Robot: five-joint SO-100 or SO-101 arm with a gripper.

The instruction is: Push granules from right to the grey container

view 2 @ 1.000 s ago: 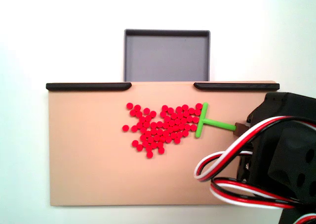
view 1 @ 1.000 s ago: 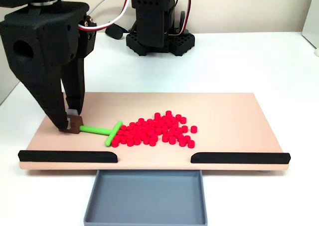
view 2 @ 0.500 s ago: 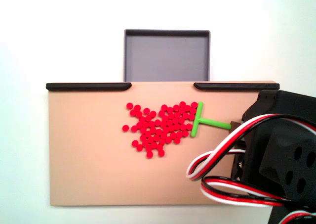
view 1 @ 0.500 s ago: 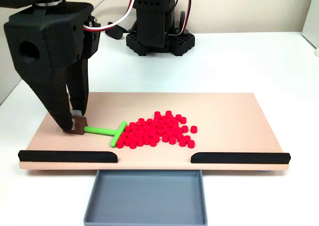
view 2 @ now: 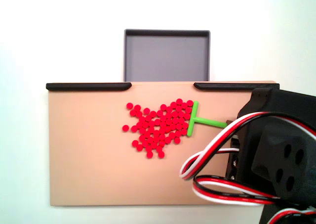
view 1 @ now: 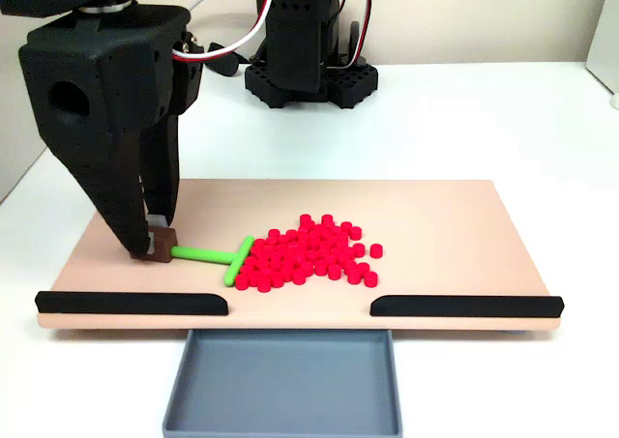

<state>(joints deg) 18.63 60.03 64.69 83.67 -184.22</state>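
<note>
Grey container [view 1: 281, 382] empty; granules [view 1: 306, 253] on board; tool [view 1: 155, 246] clamps pusher stick [view 1: 218, 255].

No text, label, brand, number or sign can be read in either fixed view.
</note>
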